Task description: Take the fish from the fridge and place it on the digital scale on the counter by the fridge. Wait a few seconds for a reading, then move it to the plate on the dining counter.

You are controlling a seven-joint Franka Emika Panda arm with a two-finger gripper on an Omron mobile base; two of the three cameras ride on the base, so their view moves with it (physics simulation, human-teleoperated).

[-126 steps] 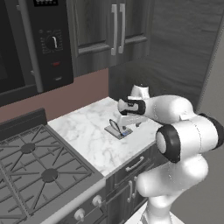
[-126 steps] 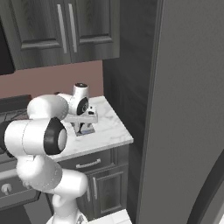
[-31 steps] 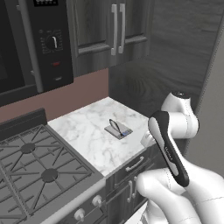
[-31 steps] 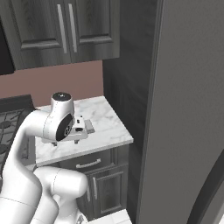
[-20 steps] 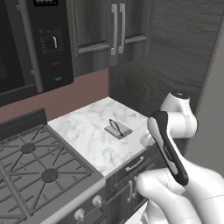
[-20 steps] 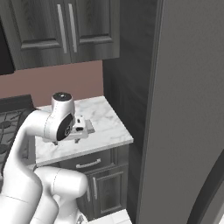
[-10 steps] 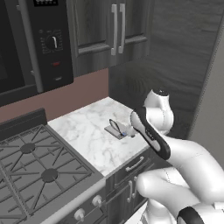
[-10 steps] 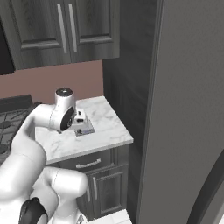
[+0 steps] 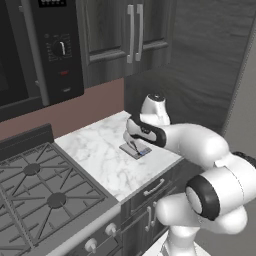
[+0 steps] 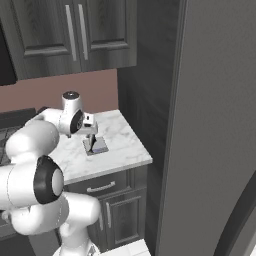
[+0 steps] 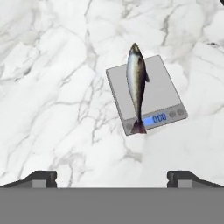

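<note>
Fish is laid on scale on counter; weighing step is judged done. Pincer is spread, empty, above. Transfer to plate is left.

Slick dark silvery fish on smooth matt grey plastic-looking scale; polished white grey-veined marble counter; matt dark woodgrain cabinets

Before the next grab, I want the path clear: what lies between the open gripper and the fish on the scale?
Bare marble. In the hand view only counter separates the open gripper from the fish lying on the digital scale.
</note>
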